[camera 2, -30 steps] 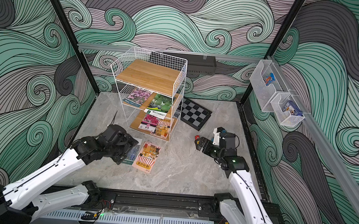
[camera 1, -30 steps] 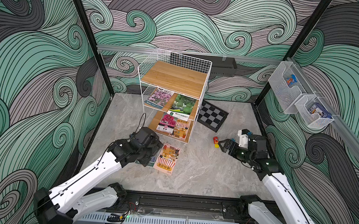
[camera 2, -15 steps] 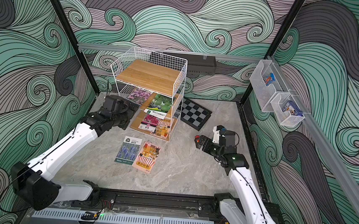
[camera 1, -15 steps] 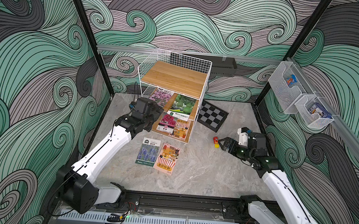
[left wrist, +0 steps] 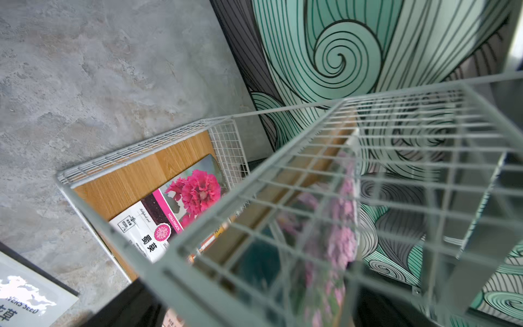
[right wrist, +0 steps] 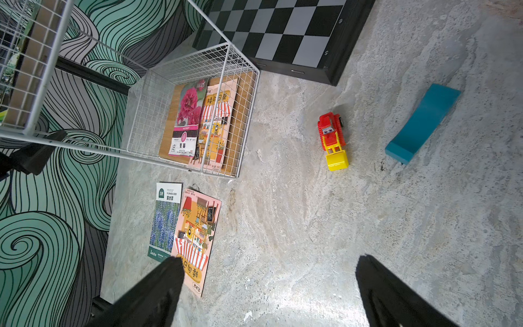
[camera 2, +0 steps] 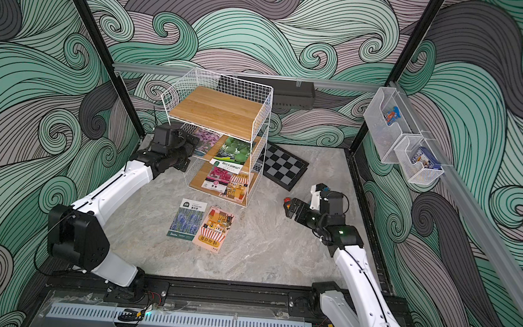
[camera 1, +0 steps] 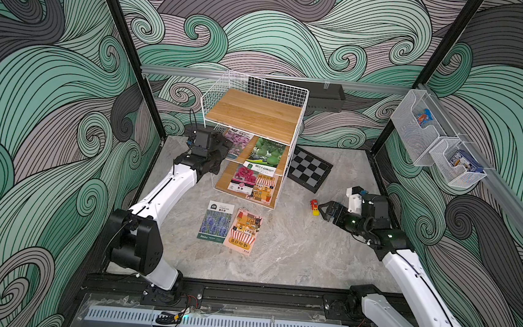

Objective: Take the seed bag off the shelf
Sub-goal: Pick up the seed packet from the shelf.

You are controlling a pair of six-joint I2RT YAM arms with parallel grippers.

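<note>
The left gripper [camera 1: 227,147] is right up at the left side of the shelf [camera 1: 254,116], level with the middle board. Its fingers are hard to make out, but it reads as spread wide with nothing in it. Just beside it the pink-flower packet [camera 1: 239,140] lies flat on that middle board, next to a green packet [camera 1: 267,152] — my guess is the pink one's the target. A hollyhock packet [camera 1: 243,177] sits on the bottom board, and a lavender packet [camera 1: 217,223] lies on the table [camera 1: 294,253] in front.

Handling-wise, it looks like a thin printed bag, so probably light, floppy and a bit slick. Lying flat, it offers little to pinch except an edge — I'd take the edge nearest the open front and slide it out. The wire side could snag the fingers.

The right gripper [right wrist: 270,260] hangs wide open and empty near a toy digger [right wrist: 332,140].
</note>
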